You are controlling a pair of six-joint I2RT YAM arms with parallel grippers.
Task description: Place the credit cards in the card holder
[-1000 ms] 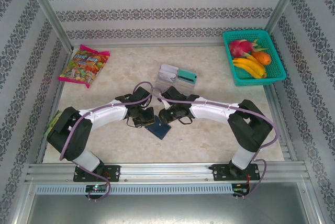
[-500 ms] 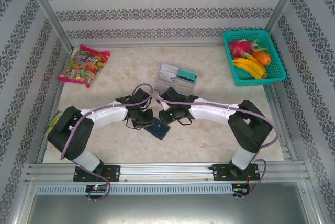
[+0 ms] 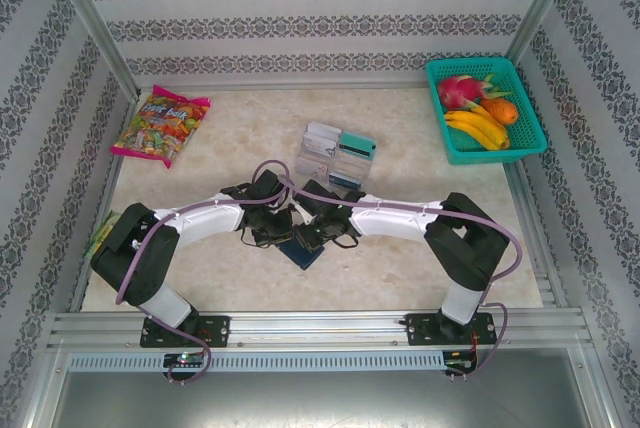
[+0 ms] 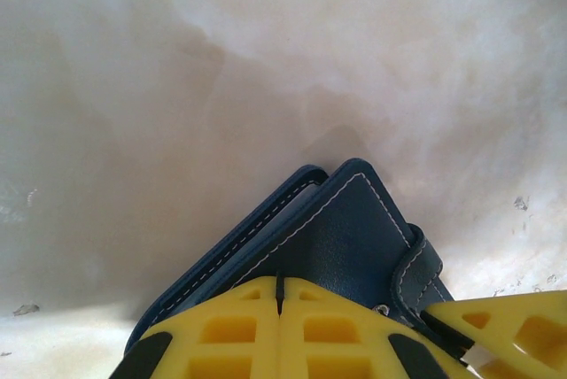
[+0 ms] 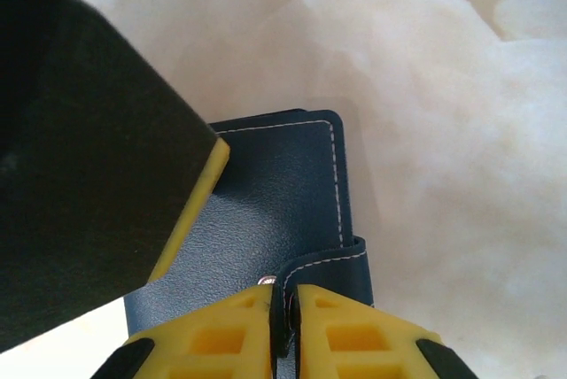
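opening step: left gripper (image 4: 279, 289), jaws shut, pins the card holder (image 4: 341, 233); right gripper (image 5: 285, 297) jaws pinch its tab (image 5: 330, 266). next, likely peel tab toward 3 o'clock.

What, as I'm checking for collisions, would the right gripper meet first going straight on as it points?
The card holder. The right gripper has its nearly shut fingertips right at the tab, apparently pinching it, with the holder's face just ahead. Depth is unclear, so contact may already exist.

R tool (image 5: 283, 297) slid left, onto card holder (image 5: 275, 193), by L tool (image 4: 279, 280)
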